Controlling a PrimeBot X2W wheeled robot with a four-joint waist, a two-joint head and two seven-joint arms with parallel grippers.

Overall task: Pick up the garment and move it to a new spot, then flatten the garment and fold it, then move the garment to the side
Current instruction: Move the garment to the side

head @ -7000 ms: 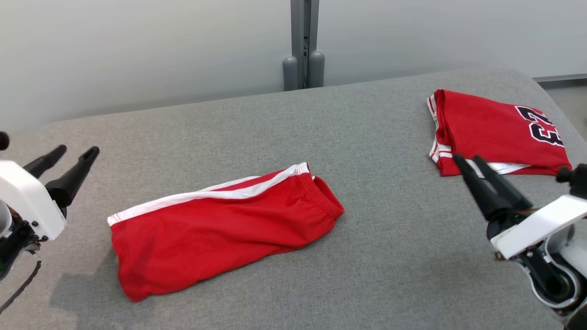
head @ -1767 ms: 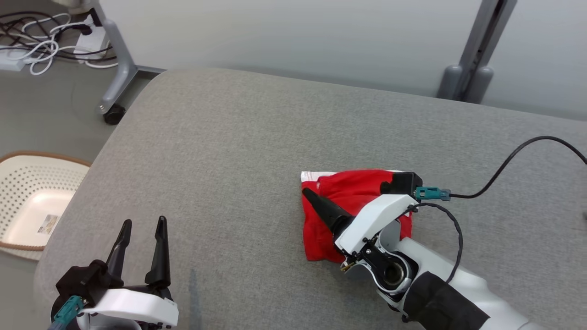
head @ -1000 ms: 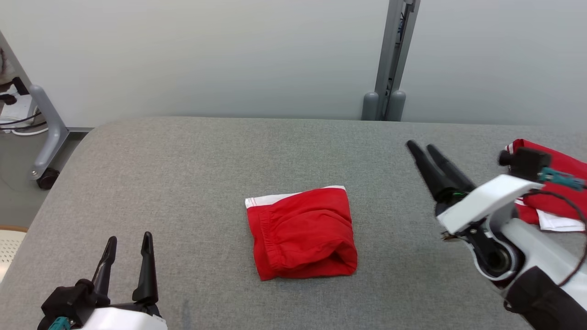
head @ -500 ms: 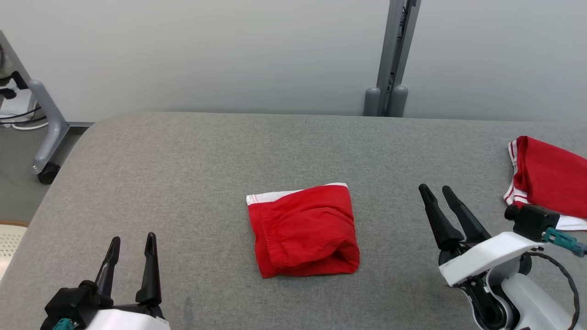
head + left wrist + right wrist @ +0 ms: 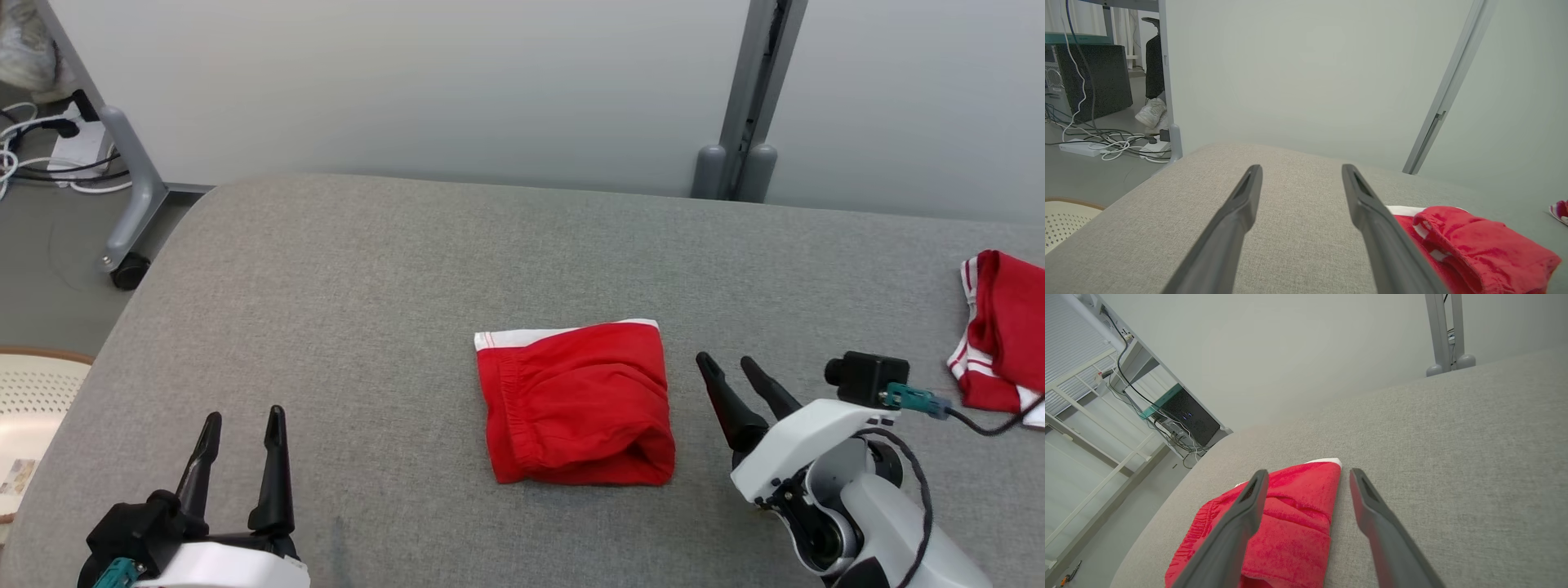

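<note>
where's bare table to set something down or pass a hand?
Widest free patch: table left of the folded red shorts, ahead of the left hand. Also bare: the back strip along the wall, running right to the second red garment at the edge. Crowded: right of the shorts, where the right hand sits.

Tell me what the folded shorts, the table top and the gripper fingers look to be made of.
Shorts: soft matte red knit cloth, white trim; gathered waistband, fuzzy surface.
Table top: gray woven fabric, likely padded; visible weave, rounded edge.
Fingers: dark matte plastic or rubber, hard to tell; smooth, no shine.
</note>
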